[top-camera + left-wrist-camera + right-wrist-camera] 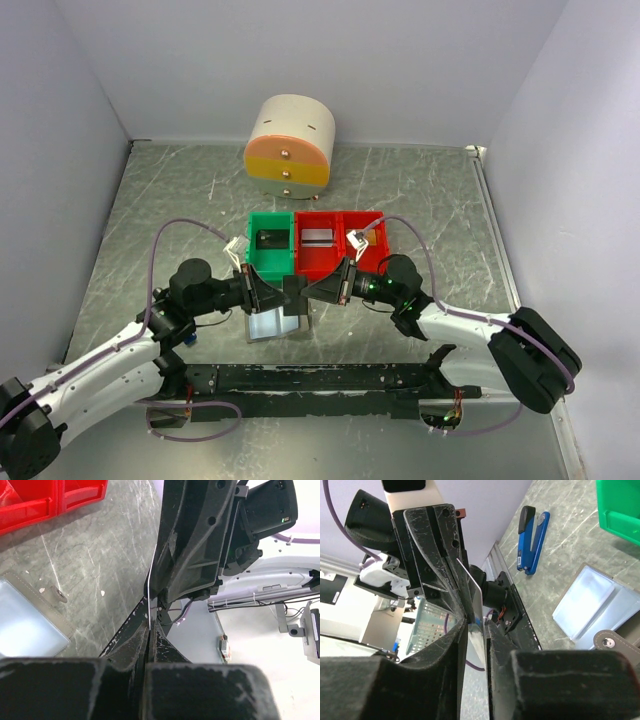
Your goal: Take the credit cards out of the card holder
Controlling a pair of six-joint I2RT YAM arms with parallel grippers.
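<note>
Why it's up there: looks like a handoff tbh. One credit card (472,592) hangs edge-on right where the two arms meet, lifted clear of the card holder (272,322).
Left jaws: pinched fully closed on one edge of the card.
Right jaws: thin gap showing around the opposite edge, can't tell if they're gripping it.
Holder: lying open on the table (420,190), below the jaws, nothing touching it.
</note>
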